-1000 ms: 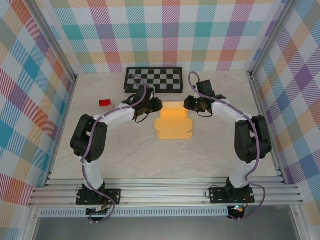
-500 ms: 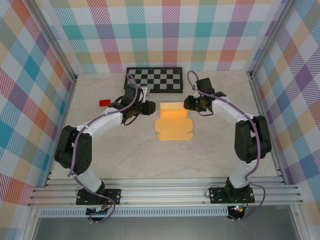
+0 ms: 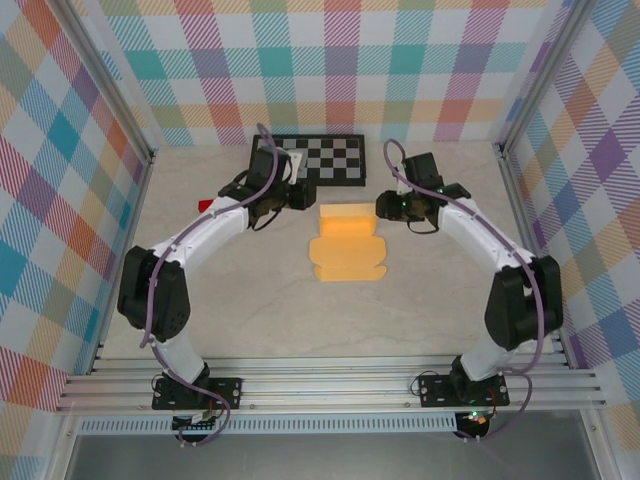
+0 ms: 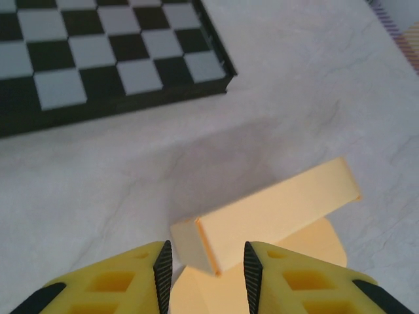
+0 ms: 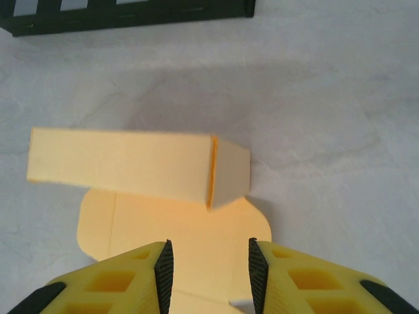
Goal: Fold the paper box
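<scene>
Backed off left gripper (image 3: 300, 195) toward far edge of table (image 3: 250, 310) (right gripper (image 3: 384, 208) barely shifted); both spread, empty, flanking paper box (image 3: 347, 240), right one nearer, long axis left-right.

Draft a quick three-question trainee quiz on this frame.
1. True or false: the left hand is gripping the paper box.
2. What lies on the table behind the box? A) checkerboard B) bowl C) towel
3. Fill in: the right hand is ____ (open/shut).
Key: 1 false; 2 A; 3 open.
</scene>
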